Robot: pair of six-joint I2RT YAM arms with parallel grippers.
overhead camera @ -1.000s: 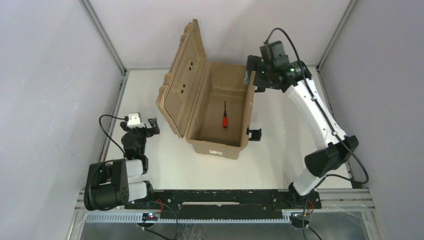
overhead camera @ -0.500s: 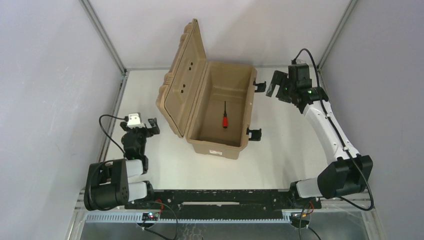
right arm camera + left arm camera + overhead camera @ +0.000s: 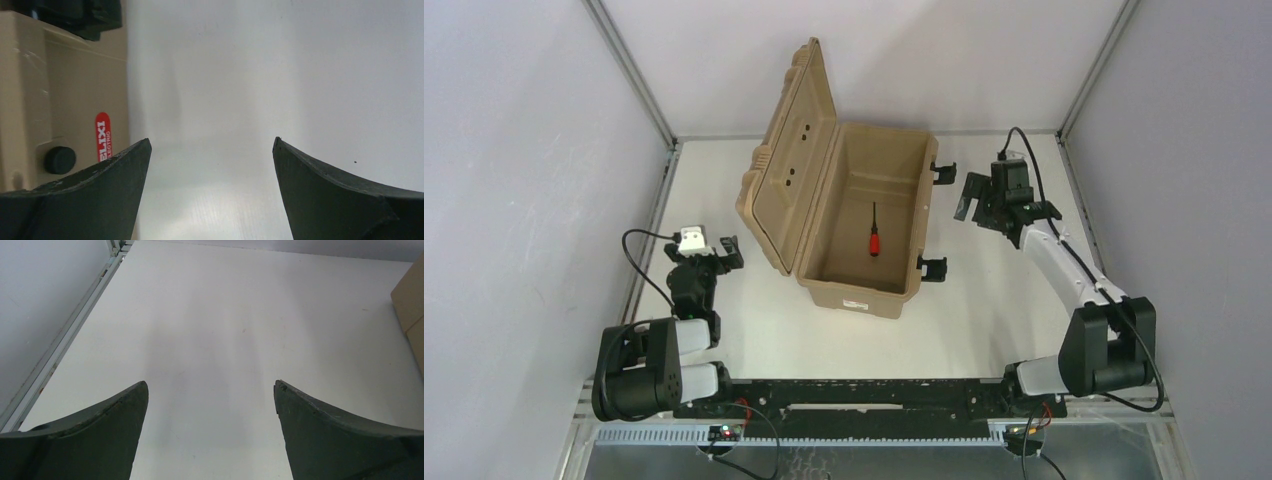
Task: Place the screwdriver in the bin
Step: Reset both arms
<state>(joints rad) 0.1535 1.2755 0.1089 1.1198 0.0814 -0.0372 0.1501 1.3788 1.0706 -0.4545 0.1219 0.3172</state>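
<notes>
While the white table [image 3: 984, 320] carries everything, the tan bin [image 3: 824, 288] stands on it with its lid [image 3: 789, 150] swung up. The right end effector [image 3: 967, 200] is just beside the bin's right wall, jaws spread wide and empty. The left end effector [image 3: 732, 252], near the table's left edge, is likewise spread and empty. The red-handled screwdriver [image 3: 875, 235] lies on the bin's floor.

White table [image 3: 984, 330] boxed in by pale walls [image 3: 524, 150].
The walls are lilac-grey and close off three sides, slim aluminium posts [image 3: 629, 70] rise at the two far corners, a black rail [image 3: 874, 392] runs along the near edge, and the light is soft and even.
</notes>
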